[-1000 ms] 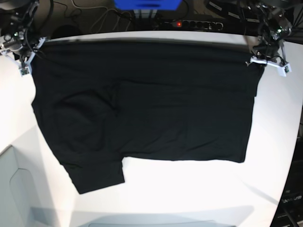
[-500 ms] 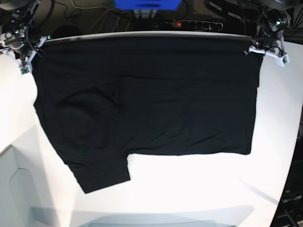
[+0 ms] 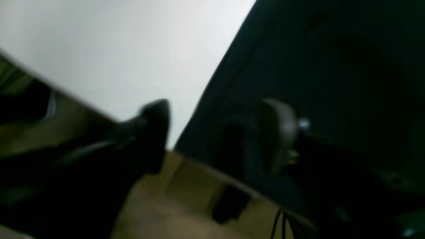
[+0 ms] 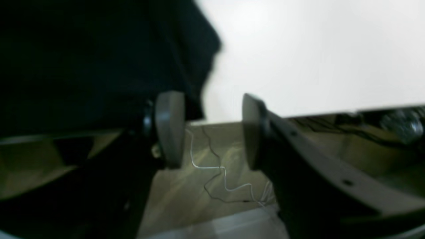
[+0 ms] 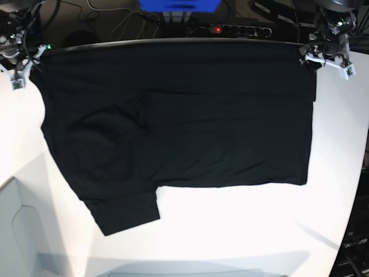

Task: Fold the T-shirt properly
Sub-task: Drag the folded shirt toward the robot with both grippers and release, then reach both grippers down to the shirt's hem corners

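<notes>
On the left wrist view my left end effector (image 3: 215,132) stands wide, straddling the hem of the large black cotton T-shirt (image 3: 332,66); on the right wrist view my right end effector (image 4: 212,129) gapes empty beside the cloth. On base, it lies spread across the white desk (image 5: 242,231), limp and light I judge, best pinched at corners.

My base camera hangs high over the white counter (image 5: 242,231) and looks almost straight down, taking in the whole large black cloth T-shirt (image 5: 184,121). Both wrist cameras sit low and very close, blurred, each looking out between its own fingers across the counter's far edge. The left wrist view catches the shirt's corner (image 3: 332,66) at the base view's upper right; the right wrist view catches the corner (image 4: 99,49) at its upper left.
</notes>
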Controlling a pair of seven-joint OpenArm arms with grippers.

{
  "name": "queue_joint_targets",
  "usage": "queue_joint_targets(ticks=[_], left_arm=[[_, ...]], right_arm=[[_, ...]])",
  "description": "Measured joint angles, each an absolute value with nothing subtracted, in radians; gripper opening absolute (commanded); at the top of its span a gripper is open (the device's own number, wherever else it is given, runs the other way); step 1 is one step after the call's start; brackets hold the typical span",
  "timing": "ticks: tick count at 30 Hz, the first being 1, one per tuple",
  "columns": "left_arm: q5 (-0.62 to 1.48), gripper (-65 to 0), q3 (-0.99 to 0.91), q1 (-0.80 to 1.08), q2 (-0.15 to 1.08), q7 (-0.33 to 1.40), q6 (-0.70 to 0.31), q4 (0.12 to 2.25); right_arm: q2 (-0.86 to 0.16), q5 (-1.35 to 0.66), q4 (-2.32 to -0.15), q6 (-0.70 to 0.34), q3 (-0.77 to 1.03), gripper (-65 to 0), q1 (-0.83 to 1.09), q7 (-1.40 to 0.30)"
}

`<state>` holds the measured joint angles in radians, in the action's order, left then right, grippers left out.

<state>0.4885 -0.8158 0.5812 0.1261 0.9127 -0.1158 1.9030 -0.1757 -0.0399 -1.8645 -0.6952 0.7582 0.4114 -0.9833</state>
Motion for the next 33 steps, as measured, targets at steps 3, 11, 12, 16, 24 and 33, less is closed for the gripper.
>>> queue_joint_targets(ticks=[3,11,12,16,24,33], left_arm=[[0.495,-19.2,-0.831,0.576,0.124,0.912,-0.118,1.971],[0.484,-18.8,-0.875,0.253,0.131,0.911,-0.121,1.928],[0.481,-18.8,-0.875,0.212,0.13,0.913,-0.12,1.908],[0.463,-18.8,-0.849,0.045,0.141,0.912,-0.101,1.775],[0.474,-18.8,-0.639,-0.121,0.255,0.758,-0.102,1.421],[0.477,-18.8,-0.408,-0.21,0.353,0.51,-0.102,1.118]], right_arm=[[-0.178,-0.036,-1.881,-0.695,0.802,-35.1,0.352,-0.982],[-0.181,-0.04,-1.777,-0.695,0.658,-34.8,0.033,-0.979],[-0.181,-0.038,-1.733,-0.698,0.624,-34.8,-0.02,-0.981],[-0.206,-0.033,-1.446,-0.699,0.526,-34.7,-0.263,-0.946],[-0.242,-0.024,-0.939,-0.669,0.355,-29.2,-0.479,-0.57],[-0.324,-0.024,-0.612,-0.514,0.29,-28.5,-0.574,-0.267]])
